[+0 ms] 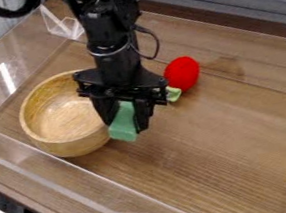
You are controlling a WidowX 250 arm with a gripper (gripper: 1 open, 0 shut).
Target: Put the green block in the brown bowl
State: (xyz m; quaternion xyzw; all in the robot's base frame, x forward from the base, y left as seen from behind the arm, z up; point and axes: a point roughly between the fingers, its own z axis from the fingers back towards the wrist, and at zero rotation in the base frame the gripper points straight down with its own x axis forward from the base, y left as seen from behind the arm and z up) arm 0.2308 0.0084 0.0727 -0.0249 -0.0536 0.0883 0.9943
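— Wood-grain bench point(234, 155) is bounded by clear walls; where is the green block point(126, 122) found?

— It is clamped upright in the hand point(127, 109), hung just outside the near rim of the brown bowl point(63, 114), beside the red ball point(182, 70).

— What could be spoiled?

— If released here, the block's lower end would likely be caught on the rim and tipped onto the bench.

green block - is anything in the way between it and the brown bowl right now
Nothing visible. The gripper holds the green block just right of the brown bowl, at its rim. The bowl looks empty, and the red object and small green piece lie on the far side.
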